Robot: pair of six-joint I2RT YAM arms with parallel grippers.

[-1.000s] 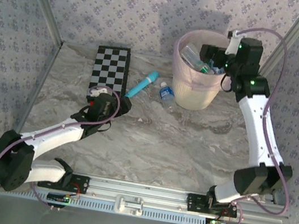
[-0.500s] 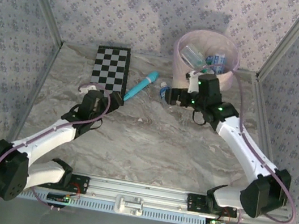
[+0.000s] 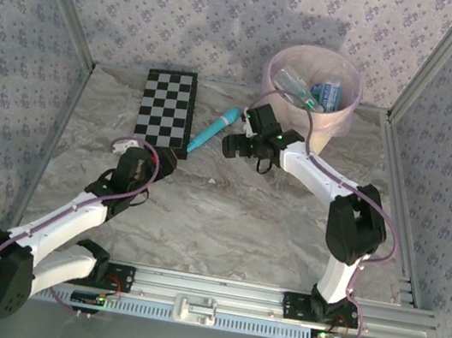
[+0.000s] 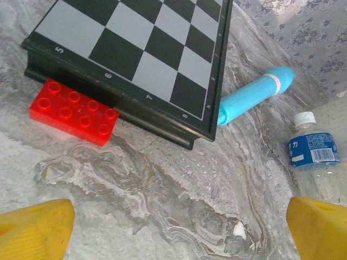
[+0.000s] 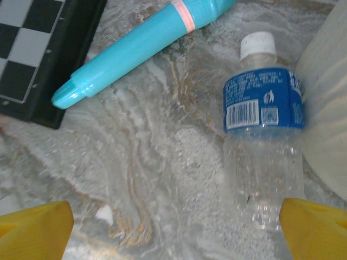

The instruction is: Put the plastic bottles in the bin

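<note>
Hovering wide open above the marbled table (image 5: 152, 162), our right claw (image 5: 173, 233) holds nothing, and we see one clear, blue-labelled bottle (image 5: 263, 135) lying just ahead of its right-hand fingertip, white cap pointing away. The bin (image 5: 331, 108) stands just right of that bottle, and more bottles (image 3: 326, 92) lie inside it, beyond the claw. Ahead and to the claw's left, a teal wand (image 5: 141, 49) lies beside a checkerboard (image 5: 32, 54). Our left claw (image 4: 173, 227), likewise spread wide and empty, faces a red brick (image 4: 73, 111) tucked against the checkerboard's near edge, ahead-left.
</note>
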